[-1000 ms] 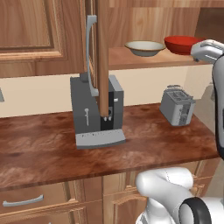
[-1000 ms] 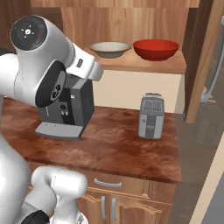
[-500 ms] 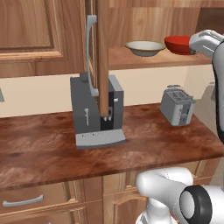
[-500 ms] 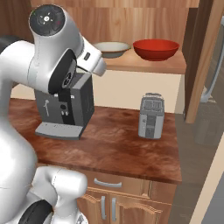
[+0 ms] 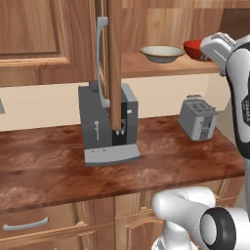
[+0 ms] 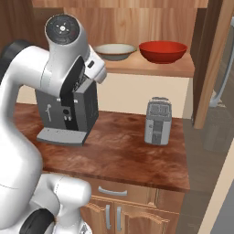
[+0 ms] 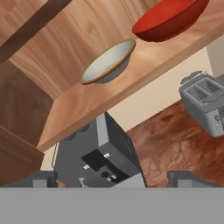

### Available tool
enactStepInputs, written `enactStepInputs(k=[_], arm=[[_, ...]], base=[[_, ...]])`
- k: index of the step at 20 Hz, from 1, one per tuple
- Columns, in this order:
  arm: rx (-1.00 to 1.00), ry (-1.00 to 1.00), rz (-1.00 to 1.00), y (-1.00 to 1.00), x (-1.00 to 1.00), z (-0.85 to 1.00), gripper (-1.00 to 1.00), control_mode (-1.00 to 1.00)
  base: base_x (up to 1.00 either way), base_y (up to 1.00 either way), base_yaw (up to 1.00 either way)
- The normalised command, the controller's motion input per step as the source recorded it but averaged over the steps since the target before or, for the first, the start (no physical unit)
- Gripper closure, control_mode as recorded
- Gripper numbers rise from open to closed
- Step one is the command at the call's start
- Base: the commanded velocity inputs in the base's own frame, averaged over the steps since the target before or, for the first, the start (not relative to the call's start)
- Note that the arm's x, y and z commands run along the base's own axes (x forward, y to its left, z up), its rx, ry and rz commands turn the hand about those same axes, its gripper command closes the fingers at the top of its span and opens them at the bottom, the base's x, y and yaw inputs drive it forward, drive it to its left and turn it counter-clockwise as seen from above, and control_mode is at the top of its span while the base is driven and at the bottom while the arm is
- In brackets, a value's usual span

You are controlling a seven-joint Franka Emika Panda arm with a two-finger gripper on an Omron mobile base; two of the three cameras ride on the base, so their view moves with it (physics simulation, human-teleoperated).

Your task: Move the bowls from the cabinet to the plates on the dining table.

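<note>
Two bowls stand side by side on the shelf (image 6: 151, 67) of the open cabinet: a cream-beige bowl (image 6: 114, 50) (image 5: 161, 52) (image 7: 108, 62) and a glossy red bowl (image 6: 163, 50) (image 7: 168, 19). In the left base view my arm covers part of the red bowl (image 5: 193, 47). My gripper (image 7: 116, 181) is open with nothing between its fingertips (image 7: 43, 179). It hangs in front of and above the shelf, apart from both bowls, looking down at them. The plates and the dining table are out of view.
The cabinet door (image 5: 114, 63) stands open, edge-on, with its grey bar handle (image 5: 101, 58). Under the shelf, a grey coffee machine (image 5: 105, 127) (image 6: 68, 114) and a silver toaster (image 5: 197, 117) (image 6: 158, 120) stand on the reddish-brown counter (image 6: 119, 153).
My arm has swung up and towards the shelf; in the left base view its end now overlaps the red bowl. The bowls have not moved.
</note>
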Motion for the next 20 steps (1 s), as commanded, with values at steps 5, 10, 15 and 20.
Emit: enactStepInputs(k=[5,10,15,20], arm=[[-0.03,0.00,-0.04,0.24,0.23,0.11,-1.00,-1.00],[-0.04,0.00,-0.04,0.01,0.30,0.05,-1.00,-1.00],[-0.01,0.00,-0.09,0.00,0.44,0.00,-1.00,-1.00],[0.00,0.00,-0.09,0.00,0.51,-0.10,-1.00,-1.00]], base=[[0.00,0.00,0.00],[0.00,0.00,0.00],[0.00,0.00,0.00],[0.00,0.00,0.00]])
